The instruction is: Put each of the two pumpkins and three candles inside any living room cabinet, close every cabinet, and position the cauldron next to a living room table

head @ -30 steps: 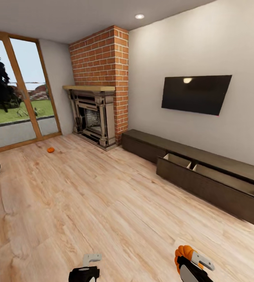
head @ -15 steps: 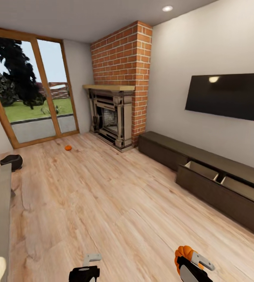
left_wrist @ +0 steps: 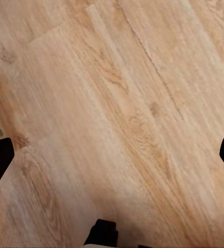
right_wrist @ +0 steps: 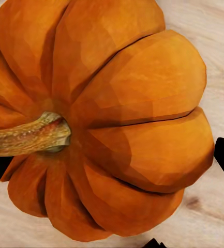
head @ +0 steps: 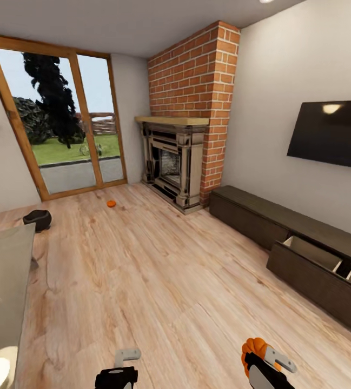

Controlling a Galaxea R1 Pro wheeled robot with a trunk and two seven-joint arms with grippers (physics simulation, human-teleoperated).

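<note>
Right end effector (head: 262, 354) at 5 o'clock in head view, clenched on pumpkin (right_wrist: 99, 116): bright orange, ribbed, tan stem, wood floor behind it in right wrist view. Left end effector (head: 122, 363) at 6 o'clock, released, fingers spread wide over bare floor (left_wrist: 117, 103), nothing between them.

Cabinet (head: 299, 243) along wall at 3 o'clock, dark brown, flat top; drawer (head: 326, 273) pulled out, two compartments visible, inside looks bare as far as seen. Cauldron (head: 37, 220) at 9 o'clock, matte black, on floor just beyond far corner of table (head: 2, 270); contents not discernible.

Table edge runs along 8 o'clock, glass top reflective. Wide open floor from centre toward fireplace (head: 172, 162) at 12 o'clock.

Second pumpkin (head: 111, 203) at 11 o'clock, small, on floor near window (head: 61, 119), well apart from cabinet.
</note>
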